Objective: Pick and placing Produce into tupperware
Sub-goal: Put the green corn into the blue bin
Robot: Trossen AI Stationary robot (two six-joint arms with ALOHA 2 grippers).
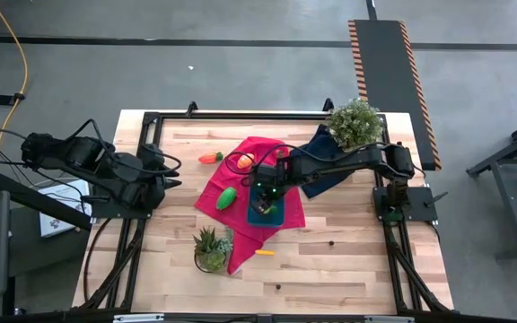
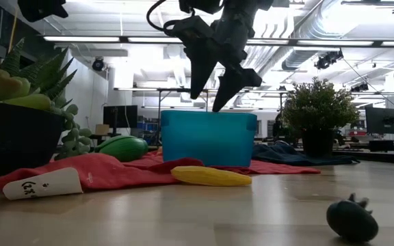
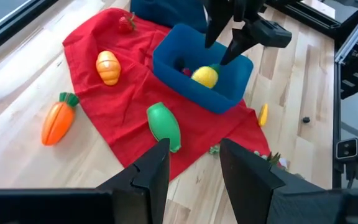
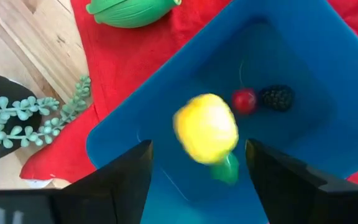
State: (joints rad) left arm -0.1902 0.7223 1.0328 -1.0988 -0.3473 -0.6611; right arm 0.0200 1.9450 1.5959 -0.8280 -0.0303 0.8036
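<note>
Right gripper (image 2: 216, 87): hung over the tub (image 3: 202, 74), fingers (image 4: 126, 177) spread wide, holding nothing and touching nothing.
Yellow fruit (image 4: 206, 128): just under the spread fingers, inside the tub; blurred in the right wrist view, so whether it lay on the tub floor could not be told.
Tub contents: besides the yellow fruit, a small red piece (image 4: 244, 99) and a dark berry (image 4: 278, 97) near one corner.
Tub place: on the red cloth (image 3: 104, 106), around the table's (image 1: 348, 260) middle, touching the cloth's right part.
Left gripper (image 3: 188, 165): at the table's left edge, well apart from the tub, fingers partly open, nothing between them.
Green piece (image 3: 164, 124): on the red cloth, just left of the tub.
Orange fruit (image 3: 108, 66): on the red cloth toward the far edge.
Carrot (image 3: 58, 118): on bare wood just off the cloth's far left side.
Yellow piece (image 1: 264, 253): on the wood near the cloth's near edge.
</note>
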